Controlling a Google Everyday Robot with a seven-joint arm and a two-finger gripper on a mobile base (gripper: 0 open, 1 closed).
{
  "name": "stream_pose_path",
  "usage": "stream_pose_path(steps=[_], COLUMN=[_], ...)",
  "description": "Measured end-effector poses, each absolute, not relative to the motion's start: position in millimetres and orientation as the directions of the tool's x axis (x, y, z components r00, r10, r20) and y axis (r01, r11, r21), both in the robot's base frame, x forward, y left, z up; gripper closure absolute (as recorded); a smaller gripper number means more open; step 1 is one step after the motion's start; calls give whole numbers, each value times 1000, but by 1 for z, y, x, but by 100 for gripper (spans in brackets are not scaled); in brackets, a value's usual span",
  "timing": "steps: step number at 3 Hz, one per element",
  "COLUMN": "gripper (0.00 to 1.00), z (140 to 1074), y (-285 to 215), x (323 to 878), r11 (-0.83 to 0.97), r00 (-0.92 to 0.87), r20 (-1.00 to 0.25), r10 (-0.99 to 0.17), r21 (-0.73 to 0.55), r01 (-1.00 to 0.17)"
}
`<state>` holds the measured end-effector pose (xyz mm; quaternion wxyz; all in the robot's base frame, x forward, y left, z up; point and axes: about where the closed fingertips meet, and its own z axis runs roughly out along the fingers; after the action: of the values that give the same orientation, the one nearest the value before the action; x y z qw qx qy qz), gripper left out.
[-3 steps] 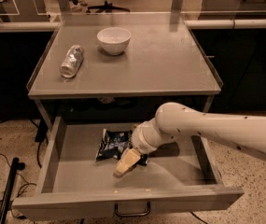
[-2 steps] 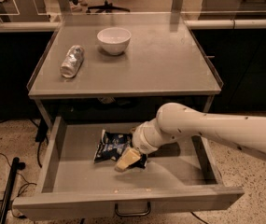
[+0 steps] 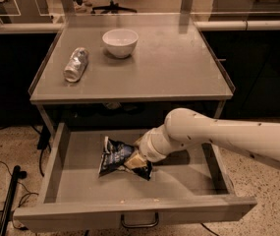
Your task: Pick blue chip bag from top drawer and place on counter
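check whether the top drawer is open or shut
Open: the top drawer is pulled out, with the blue chip bag and the gripper inside it.

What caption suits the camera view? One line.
Gripper at the blue chip bag inside the open top drawer; bowl on the counter above.

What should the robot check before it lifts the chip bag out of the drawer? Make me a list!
1. Top drawer open: ok, it is pulled out wide.
2. Gripper at the blue chip bag: ok, it is down in the drawer at the bag's right side.
3. Bag firmly held: cannot tell.
4. Way up: looks ok, the bag lies in front of the counter's edge.
5. Room on the counter: ok, there is bare space to the right of the white bowl and the foil-wrapped cylinder.
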<state>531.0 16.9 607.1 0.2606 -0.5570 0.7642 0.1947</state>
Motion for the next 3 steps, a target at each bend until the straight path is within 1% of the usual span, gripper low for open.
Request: stream_pose_path(steps=[1,2,3], gripper=[90,100,100], z=[607,611,625], y=[17,18,13], x=[531,528,523], r11=[304,292,290], r00=[-244,-236,-237], r20=[-615,-616,-622], r10=[-750,-751,-746], r21=[7,10,17], r01=[-953,-956,-957])
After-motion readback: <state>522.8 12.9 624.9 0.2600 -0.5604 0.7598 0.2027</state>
